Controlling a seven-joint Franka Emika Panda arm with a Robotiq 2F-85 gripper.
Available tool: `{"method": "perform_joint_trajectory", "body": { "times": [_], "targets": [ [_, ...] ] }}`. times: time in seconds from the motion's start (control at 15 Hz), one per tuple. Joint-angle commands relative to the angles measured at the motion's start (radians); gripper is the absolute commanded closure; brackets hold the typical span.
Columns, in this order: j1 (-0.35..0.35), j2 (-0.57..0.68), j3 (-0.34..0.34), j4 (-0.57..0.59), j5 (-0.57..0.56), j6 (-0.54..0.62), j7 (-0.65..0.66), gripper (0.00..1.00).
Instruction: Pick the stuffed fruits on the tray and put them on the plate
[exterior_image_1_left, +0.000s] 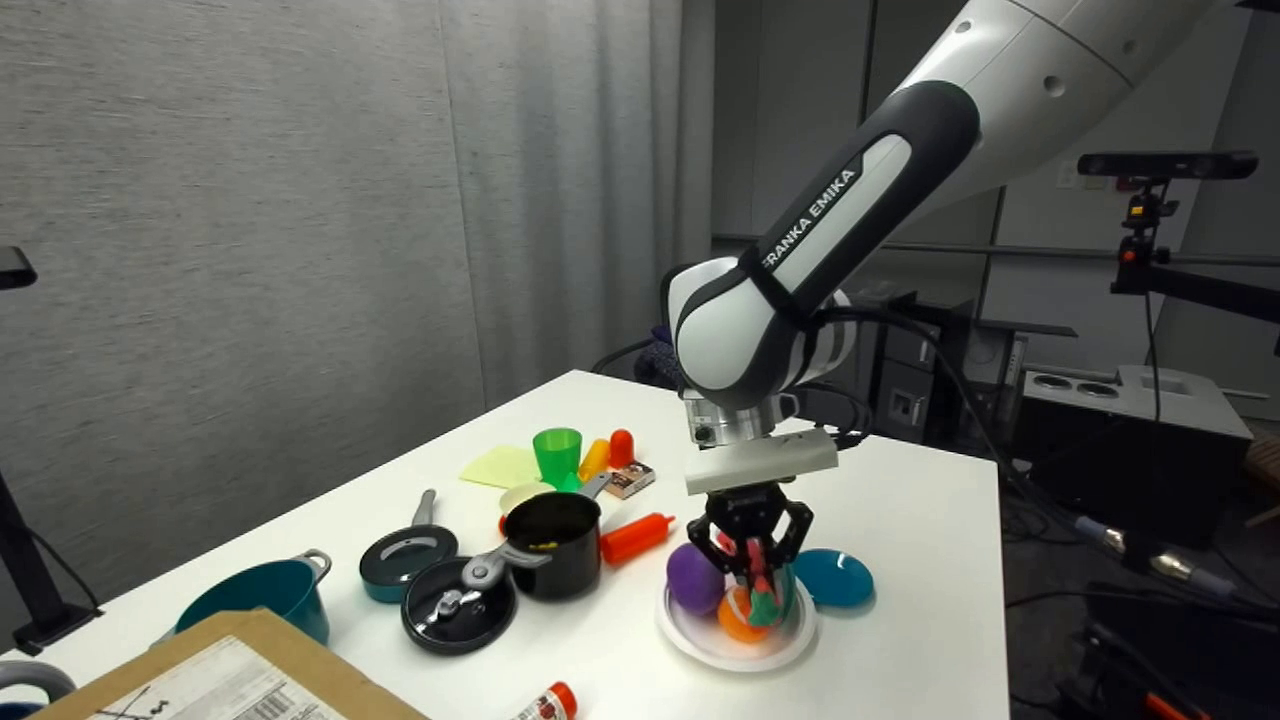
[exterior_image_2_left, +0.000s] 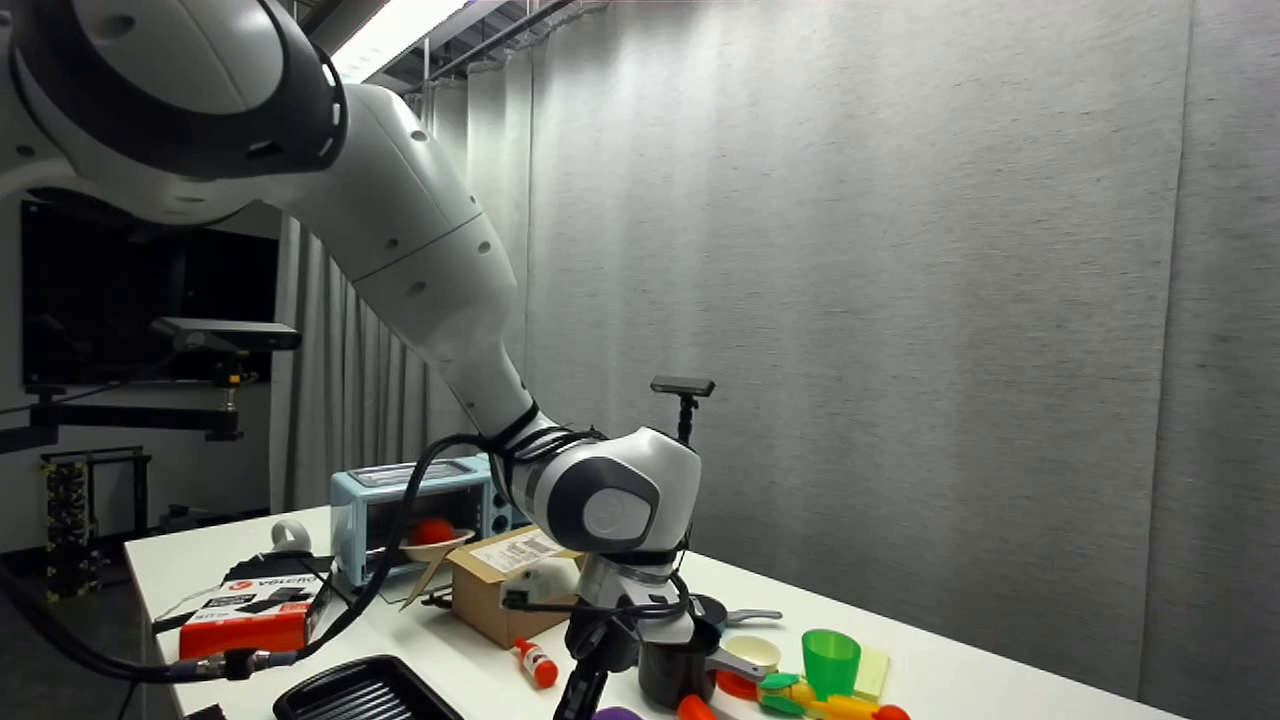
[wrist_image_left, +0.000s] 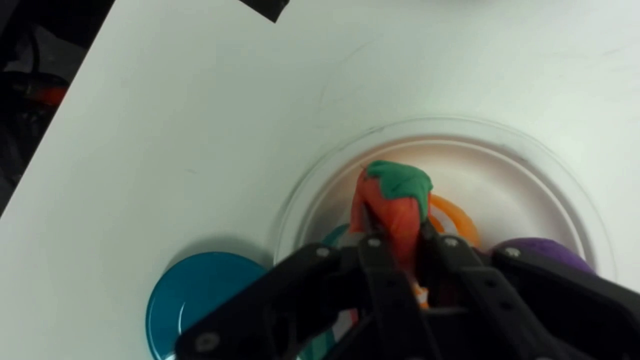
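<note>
One purple fruit (exterior_image_1_left: 695, 580), one orange fruit (exterior_image_1_left: 738, 627) and one teal-striped fruit (wrist_image_left: 317, 345), this last mostly hidden, lie on the plate (wrist_image_left: 500, 200). Above them the gripper (wrist_image_left: 400, 240) pinches a red-green fruit (wrist_image_left: 397, 200), its jaws nearly together with the cloth squeezed between; whether it touches those below cannot be told. A blue dish (exterior_image_1_left: 838, 578) sits just beside the plate.
</note>
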Motion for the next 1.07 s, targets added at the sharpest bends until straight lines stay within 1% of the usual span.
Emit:
{"method": "perform_joint_trajectory", "body": {
  "times": [0.0, 0.33, 0.47, 1.0],
  "targets": [
    [-0.023, 0.01, 0.015, 0.0, -0.008, 0.004, -0.021, 0.54],
    [-0.012, 0.015, 0.019, -0.018, -0.014, 0.032, -0.024, 0.14],
    [-0.005, 0.021, 0.023, -0.023, -0.018, 0.04, -0.018, 0.0],
    [0.008, 0.019, 0.04, -0.04, -0.022, 0.081, -0.013, 0.0]
  ]
}}
